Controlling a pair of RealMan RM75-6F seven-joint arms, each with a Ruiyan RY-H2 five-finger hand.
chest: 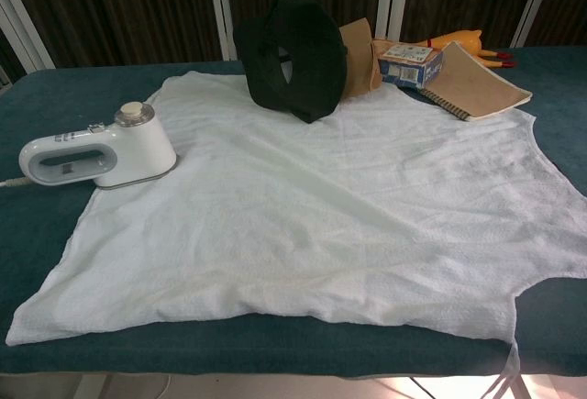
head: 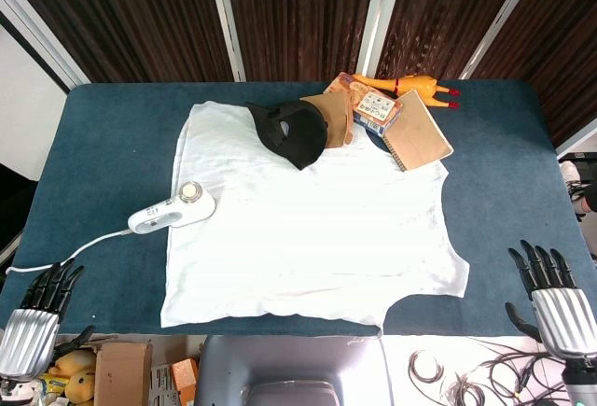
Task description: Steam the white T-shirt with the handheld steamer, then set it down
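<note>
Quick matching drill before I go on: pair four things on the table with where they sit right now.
Things:
1. handheld steamer
2. black cap
3. spiral notebook
4. rubber chicken

Places:
A. far table edge, behind the small box
B. on the T-shirt's top edge
C. at the white T-shirt's left edge, cord trailing left
D. by the T-shirt's upper right corner

Pairs: 1-C, 2-B, 3-D, 4-A
</note>
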